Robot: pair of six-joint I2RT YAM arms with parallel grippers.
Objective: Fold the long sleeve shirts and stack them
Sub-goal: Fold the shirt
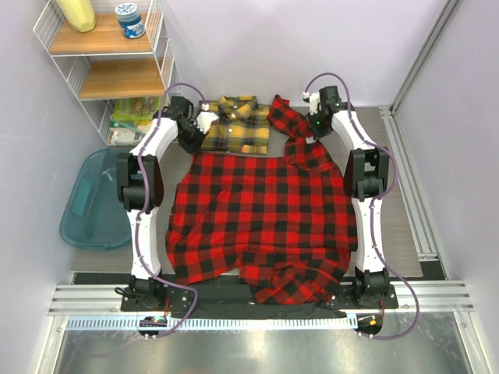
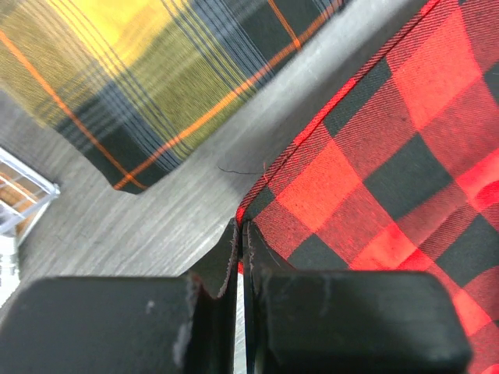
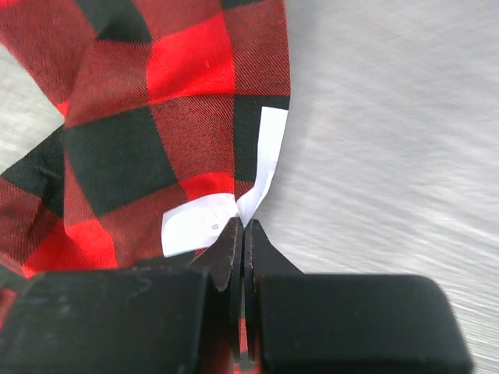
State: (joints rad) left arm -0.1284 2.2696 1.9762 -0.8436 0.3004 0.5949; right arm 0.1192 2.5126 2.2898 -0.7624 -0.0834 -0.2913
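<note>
We are gripping the far edge of the red-and-black plaid shirt (image 1: 257, 210) with both pairs of fingers pressed together on cloth. The left gripper (image 2: 240, 238) is pinching the far-left hem corner, and the right gripper (image 3: 243, 234) is pinching the far-right part bearing the white lettering (image 3: 269, 148). The shirt's long axis is running from the fingers toward the arm bases, so we are expecting a fold in that direction, away from the folded yellow-and-black plaid shirt (image 1: 234, 125) lying just beyond.
</note>
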